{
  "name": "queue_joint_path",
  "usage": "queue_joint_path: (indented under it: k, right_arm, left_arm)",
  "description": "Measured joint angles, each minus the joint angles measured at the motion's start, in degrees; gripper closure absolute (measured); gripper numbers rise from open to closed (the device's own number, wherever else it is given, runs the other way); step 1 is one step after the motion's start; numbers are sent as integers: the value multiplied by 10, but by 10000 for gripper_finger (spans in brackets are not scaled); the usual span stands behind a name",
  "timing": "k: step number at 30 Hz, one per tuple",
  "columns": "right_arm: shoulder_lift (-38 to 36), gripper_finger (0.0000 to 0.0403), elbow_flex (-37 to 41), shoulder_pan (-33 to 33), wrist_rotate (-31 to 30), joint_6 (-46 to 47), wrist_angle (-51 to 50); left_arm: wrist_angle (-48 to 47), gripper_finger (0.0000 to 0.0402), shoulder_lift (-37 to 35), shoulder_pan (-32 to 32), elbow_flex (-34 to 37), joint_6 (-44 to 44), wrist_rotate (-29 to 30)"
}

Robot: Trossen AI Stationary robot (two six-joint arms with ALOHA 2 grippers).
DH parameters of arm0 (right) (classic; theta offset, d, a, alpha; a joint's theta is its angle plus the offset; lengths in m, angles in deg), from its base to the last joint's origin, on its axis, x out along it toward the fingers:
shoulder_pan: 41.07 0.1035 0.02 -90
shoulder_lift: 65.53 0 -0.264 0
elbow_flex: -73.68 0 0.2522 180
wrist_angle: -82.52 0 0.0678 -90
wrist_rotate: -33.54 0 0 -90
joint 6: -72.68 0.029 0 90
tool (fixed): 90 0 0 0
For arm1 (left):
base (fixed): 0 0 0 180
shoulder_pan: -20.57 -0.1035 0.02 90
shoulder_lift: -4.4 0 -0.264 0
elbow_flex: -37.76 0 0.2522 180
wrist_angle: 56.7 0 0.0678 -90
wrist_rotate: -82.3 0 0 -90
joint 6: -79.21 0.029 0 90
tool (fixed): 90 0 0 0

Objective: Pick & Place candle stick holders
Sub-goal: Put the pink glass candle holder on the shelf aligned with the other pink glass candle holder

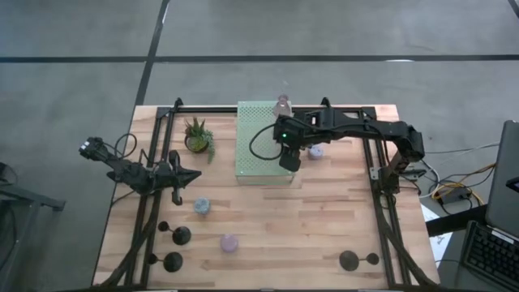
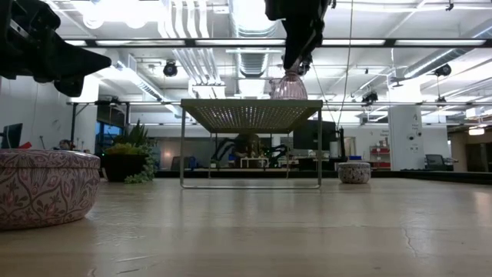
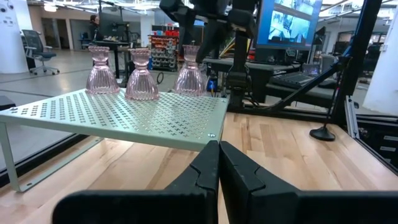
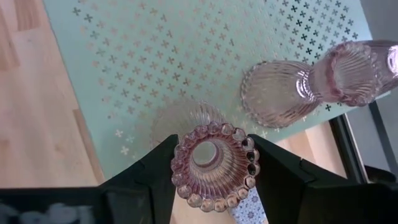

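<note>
Three translucent pink glass candle stick holders stand in a row on the pale green perforated board (image 3: pixel 124 115): two free ones (image 3: pixel 99 70) (image 3: pixel 142 76) on their flared bases, and a third (image 3: pixel 189 73) under my right gripper (image 4: pixel 214 163), which is part open. My left gripper (image 3: pixel 217 163) is shut and empty, above the table's left part (image 1: pixel 193 174). Three stubby pastel holders (image 1: pixel 201 206) (image 1: pixel 230 242) (image 1: pixel 316 151) and three black ones (image 1: pixel 180 235) (image 1: pixel 172 261) (image 1: pixel 349 259) stand on the table. My right gripper has the third pink holder's scalloped top rim (image 4: pixel 249 163) between its two fingers, one on each side. The fingers come from above, pointing down. The holder is upright, its flared base (image 2: pixel 290 91) at the board's top near the board's right edge.
A small green potted plant (image 1: pixel 197 136) stands left of the board. The board stands on thin legs (image 2: pixel 181 146) above the table. One stubby patterned holder (image 2: pixel 42 185) is close to the low camera. A black frame (image 1: pixel 381 211) runs along the table's sides.
</note>
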Motion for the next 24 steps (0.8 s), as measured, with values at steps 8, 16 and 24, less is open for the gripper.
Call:
queue_joint_path:
  k: [8, 16, 24]
  right_arm:
    - [0, 223, 6, -1, 13, -2, 30]
    - [0, 229, 21, -1, 13, -2, 36]
    - [-1, 221, 36, -1, 11, -6, 49]
  left_arm:
    - [0, 388, 0, 0, 0, 0, 0]
    - [0, 388, 0, 0, 0, 0, 0]
    - [0, 388, 0, 0, 0, 0, 0]
